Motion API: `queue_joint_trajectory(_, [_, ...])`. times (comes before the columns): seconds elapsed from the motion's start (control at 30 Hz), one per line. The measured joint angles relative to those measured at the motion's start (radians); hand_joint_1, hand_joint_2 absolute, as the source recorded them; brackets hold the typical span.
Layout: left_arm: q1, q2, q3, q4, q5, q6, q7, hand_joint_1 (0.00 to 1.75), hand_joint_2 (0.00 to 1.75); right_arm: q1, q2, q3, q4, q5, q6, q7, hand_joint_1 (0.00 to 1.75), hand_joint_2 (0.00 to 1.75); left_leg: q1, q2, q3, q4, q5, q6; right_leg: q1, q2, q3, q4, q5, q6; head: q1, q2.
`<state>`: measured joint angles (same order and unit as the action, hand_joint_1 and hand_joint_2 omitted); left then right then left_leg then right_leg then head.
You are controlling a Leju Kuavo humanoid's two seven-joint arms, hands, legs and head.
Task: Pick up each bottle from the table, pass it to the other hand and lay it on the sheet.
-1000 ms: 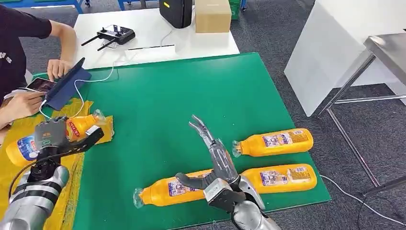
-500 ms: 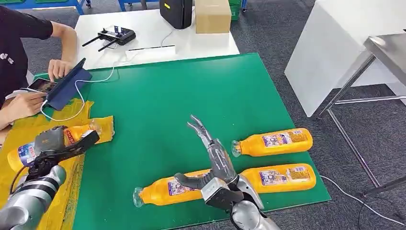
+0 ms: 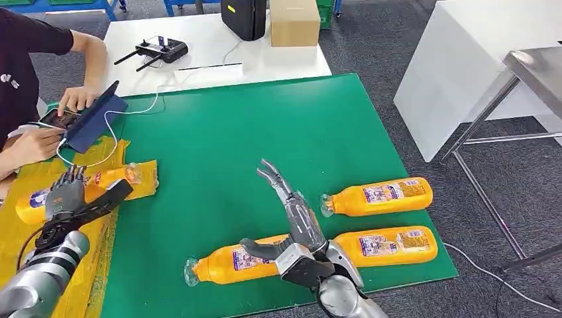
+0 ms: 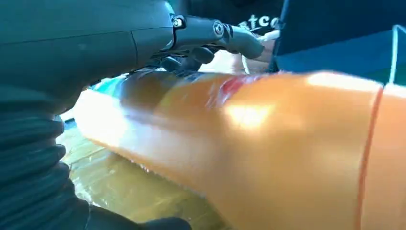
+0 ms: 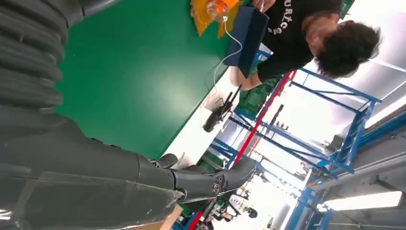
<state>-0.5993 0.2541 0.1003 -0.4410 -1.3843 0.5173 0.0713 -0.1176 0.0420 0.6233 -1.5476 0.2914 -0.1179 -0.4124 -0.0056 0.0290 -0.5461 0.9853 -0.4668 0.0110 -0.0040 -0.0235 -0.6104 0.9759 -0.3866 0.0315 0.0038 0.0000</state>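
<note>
An orange bottle [image 3: 109,177] lies on the yellow sheet [image 3: 93,265] at the left, its cap toward the green mat [image 3: 219,146]. My left hand [image 3: 66,197] sits right against this bottle [image 4: 249,143], its fingers [image 4: 215,33] stretched straight over it rather than wrapped around it. Three more orange bottles lie on the mat: one near the front edge [image 3: 228,264], one at the front right [image 3: 391,244], one behind that [image 3: 381,195]. My right hand [image 3: 295,228] hovers above the front bottle with its fingers spread and nothing in it.
A person sits at the far left, hands on a phone and a blue tablet [image 3: 93,122] with a white cable. Behind the mat a white table [image 3: 278,63] carries a controller [image 3: 158,48], a black case and a cardboard box [image 3: 295,21]. A metal table [image 3: 530,69] stands at the right.
My left hand has come down and to the left with the bottle, laid it on the yellow sheet and straightened its fingers off it. The right hand has hardly moved.
</note>
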Motion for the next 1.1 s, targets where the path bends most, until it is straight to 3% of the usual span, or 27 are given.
queue_joint_trajectory(0.43, [0.002,-0.028,0.013,-0.001,0.028,0.007,-0.026,0.00,1.75,0.000,0.003,0.000,0.007,0.002,0.000,0.006,0.00,1.75,0.000,0.000,0.000,0.000,0.000,0.000,0.000,0.000,0.000,0.000,0.000,0.000,0.000,0.000])
queue_joint_trajectory(0.53, [0.010,-0.039,0.018,-0.014,0.074,0.013,-0.069,0.00,1.75,0.000,0.003,-0.001,0.010,0.025,-0.002,0.023,0.00,1.75,0.000,0.000,0.000,0.000,0.000,0.000,0.000,0.000,0.000,0.000,0.000,0.000,0.000,0.000])
queue_joint_trajectory(0.63, [0.038,-0.059,0.030,-0.060,0.202,0.020,-0.188,0.00,1.75,0.000,-0.001,0.000,0.017,0.111,-0.020,0.061,0.00,1.75,0.000,0.000,0.000,0.000,0.000,0.000,0.000,0.000,0.000,0.000,0.000,0.000,0.000,0.000])
queue_joint_trajectory(0.77, [0.111,-0.100,0.037,-0.208,0.452,-0.068,-0.335,0.00,1.75,0.002,-0.015,0.001,0.027,0.202,-0.019,0.089,0.00,1.75,-0.001,0.000,0.000,0.000,0.000,0.000,0.000,0.000,0.000,0.000,0.000,0.000,0.000,0.000])
queue_joint_trajectory(0.9, [0.191,-0.128,0.023,-0.400,0.643,-0.186,-0.345,0.00,1.75,0.014,-0.041,0.002,0.029,0.239,0.019,0.099,0.00,1.75,-0.001,0.001,-0.002,0.000,-0.001,0.001,0.000,0.001,-0.002,-0.001,0.000,0.000,0.000,0.000])
queue_joint_trajectory(1.1, [0.250,-0.146,0.000,-0.562,0.696,-0.206,-0.347,0.00,1.75,0.021,-0.092,0.019,0.037,0.265,0.084,0.125,0.00,1.75,-0.001,0.000,-0.002,0.000,-0.001,0.001,0.000,0.000,-0.002,-0.001,0.000,0.000,0.000,0.000])
